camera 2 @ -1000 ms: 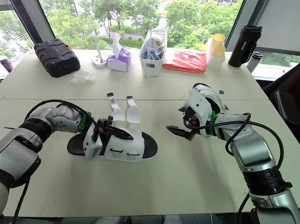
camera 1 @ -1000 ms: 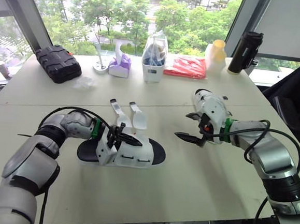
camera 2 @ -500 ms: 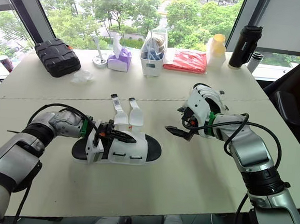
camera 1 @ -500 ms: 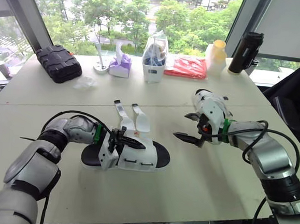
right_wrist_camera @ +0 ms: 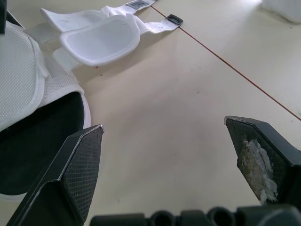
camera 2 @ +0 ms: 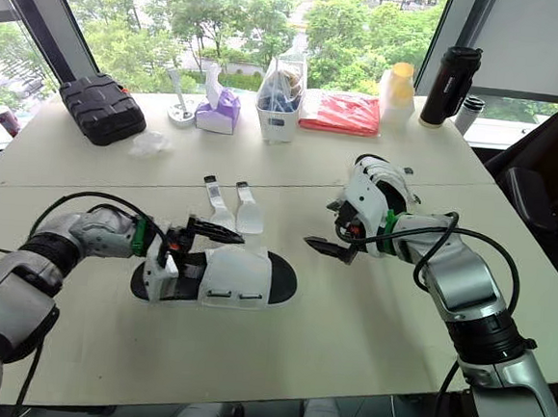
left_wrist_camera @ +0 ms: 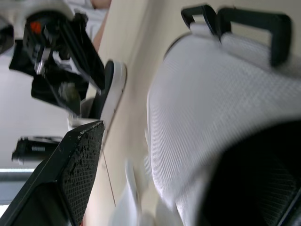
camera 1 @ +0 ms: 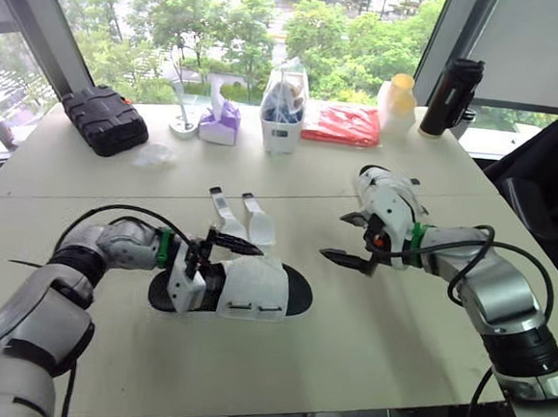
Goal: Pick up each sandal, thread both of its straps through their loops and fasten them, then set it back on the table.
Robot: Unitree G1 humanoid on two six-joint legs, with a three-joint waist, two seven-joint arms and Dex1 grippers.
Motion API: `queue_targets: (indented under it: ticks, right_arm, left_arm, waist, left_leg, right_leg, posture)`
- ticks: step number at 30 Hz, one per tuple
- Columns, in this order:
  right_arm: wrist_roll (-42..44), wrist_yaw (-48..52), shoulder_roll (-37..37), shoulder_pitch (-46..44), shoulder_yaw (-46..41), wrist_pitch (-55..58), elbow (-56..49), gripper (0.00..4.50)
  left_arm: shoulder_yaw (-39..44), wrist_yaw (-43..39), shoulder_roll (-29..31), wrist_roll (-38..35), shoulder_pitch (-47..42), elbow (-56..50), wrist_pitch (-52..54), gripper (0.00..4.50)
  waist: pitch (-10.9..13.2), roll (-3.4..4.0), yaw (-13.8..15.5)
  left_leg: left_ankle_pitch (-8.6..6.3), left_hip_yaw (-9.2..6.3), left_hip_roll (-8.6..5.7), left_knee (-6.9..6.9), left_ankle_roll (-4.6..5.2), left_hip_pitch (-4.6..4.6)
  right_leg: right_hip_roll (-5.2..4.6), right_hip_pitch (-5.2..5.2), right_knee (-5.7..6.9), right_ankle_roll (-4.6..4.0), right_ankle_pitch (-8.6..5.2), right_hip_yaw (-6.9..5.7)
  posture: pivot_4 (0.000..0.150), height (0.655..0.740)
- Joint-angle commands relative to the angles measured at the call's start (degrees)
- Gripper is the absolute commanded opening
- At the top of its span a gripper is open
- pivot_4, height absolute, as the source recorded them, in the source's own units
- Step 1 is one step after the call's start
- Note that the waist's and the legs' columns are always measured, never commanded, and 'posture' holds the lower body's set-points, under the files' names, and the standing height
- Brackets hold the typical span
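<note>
The sandal [camera 1: 244, 288] lies mid-table [camera 1: 345, 349], well in from the front edge, with its straps [camera 1: 245, 215] splayed loose. The left gripper [camera 1: 219, 252] is spread at its heel end. The right gripper [camera 1: 335, 236] is spread over bare tabletop just beyond the toe.

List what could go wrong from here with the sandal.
1. The left end effector sits open at the sandal, which lies flat on the table; closing may merely push it along.
2. Both straps lie loose beyond it; on lifting they may flop or snag.
3. The right end effector hovers open, apart from the sandal, so it gives no support.
</note>
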Motion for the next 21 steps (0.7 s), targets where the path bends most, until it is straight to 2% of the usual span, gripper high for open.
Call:
queue_targets:
  ticks: [1,3,4,6,9,11,14,16,18,21]
  right_arm:
    - [-0.65,0.52,-0.22,0.12,0.26,-1.13,-2.35,4.50]
    - [-0.68,0.58,-0.12,0.11,0.49,-1.29,-2.28,4.50]
    - [-0.77,0.59,-0.09,0.11,0.60,-1.40,-2.17,4.50]
    - [-0.94,1.04,-0.15,0.12,0.93,-1.78,-2.10,4.50]
    - [-1.52,2.42,-0.81,0.53,1.43,-3.19,-2.20,4.50]
    - [-1.92,3.52,-1.25,0.91,1.65,-4.69,-2.09,4.50]
    - [-2.74,5.86,-2.41,2.09,2.29,-8.11,-1.76,4.50]
    - [-3.02,6.85,-2.55,2.56,2.48,-10.04,-1.32,4.50]
    - [-1.82,9.03,-2.28,3.49,2.41,-11.79,-1.38,3.95]
    - [-1.46,12.44,-2.46,4.97,3.06,-14.92,-1.20,2.70]
  left_arm:
    - [-4.43,-2.43,5.88,-10.59,1.40,-2.89,1.27,4.42]
    - [-6.94,-5.38,8.74,-17.00,2.56,-5.86,3.95,4.42]
    - [-7.62,-8.94,10.23,-22.45,3.95,-8.65,7.57,4.42]
    - [-4.29,-21.27,13.33,-40.89,9.50,-18.72,24.94,4.42]
    - [3.14,-33.30,16.49,-59.16,16.34,-31.12,48.54,4.42]
    - [8.15,-36.66,17.58,-65.29,20.07,-37.30,59.59,4.42]
    - [15.52,-35.58,19.41,-74.88,26.15,-46.89,78.42,4.42]
    - [19.75,-34.98,20.28,-78.57,29.47,-51.86,87.73,4.42]
    - [24.44,-33.01,19.85,-82.44,32.23,-55.76,95.90,4.50]
    - [29.80,-30.60,17.58,-83.43,34.42,-58.77,102.14,4.50]
  waist:
    - [0.00,0.00,-0.06]
    - [0.00,0.00,0.00]
    - [0.00,0.00,-0.02]
    - [-0.01,0.02,-0.04]
    - [-0.01,0.03,-0.16]
    - [-0.01,0.04,-0.29]
    - [-0.01,0.04,-0.29]
    - [0.00,0.04,-0.39]
    - [0.00,0.04,-0.48]
    - [0.00,0.04,-0.36]
  left_leg:
    - [-0.01,-0.02,0.00,0.00,0.01,0.00]
    - [-0.02,-0.05,0.02,0.00,0.03,0.00]
    - [-0.04,-0.04,0.02,0.00,0.06,0.00]
    - [-0.06,-0.05,0.05,0.00,0.10,0.00]
    - [-0.13,-0.09,0.15,0.01,0.23,0.00]
    - [-0.16,-0.10,0.16,0.03,0.29,0.00]
    - [-0.17,-0.08,0.15,0.02,0.30,0.09]
    - [-0.17,-0.05,0.14,0.02,0.31,0.14]
    - [-0.18,-0.03,0.13,0.01,0.31,0.19]
    - [-0.16,-0.03,0.14,0.01,0.29,0.23]
  right_leg:
    - [0.00,0.00,0.00,0.00,0.00,0.01]
    - [0.00,-0.01,0.00,0.00,0.00,0.04]
    - [-0.01,-0.01,0.00,0.00,0.00,0.05]
    - [-0.03,-0.01,0.02,0.00,0.00,0.07]
    - [-0.05,-0.02,0.08,0.00,-0.01,0.10]
    - [-0.03,-0.04,0.11,0.00,-0.01,0.11]
    - [0.01,0.01,0.14,-0.01,-0.02,0.11]
    - [0.03,0.06,0.13,0.00,-0.03,0.11]
    - [0.05,0.08,0.15,0.00,-0.03,0.12]
    - [0.09,0.09,0.22,0.00,-0.03,0.12]
  posture:
    - [0.150,0.7400]
    - [0.150,0.7400]
    - [0.150,0.7400]
    - [0.150,0.7400]
    - [0.150,0.7400]
    - [0.150,0.7400]
    - [0.150,0.7400]
    - [0.150,0.7400]
    - [0.150,0.7400]
    - [0.150,0.7400]
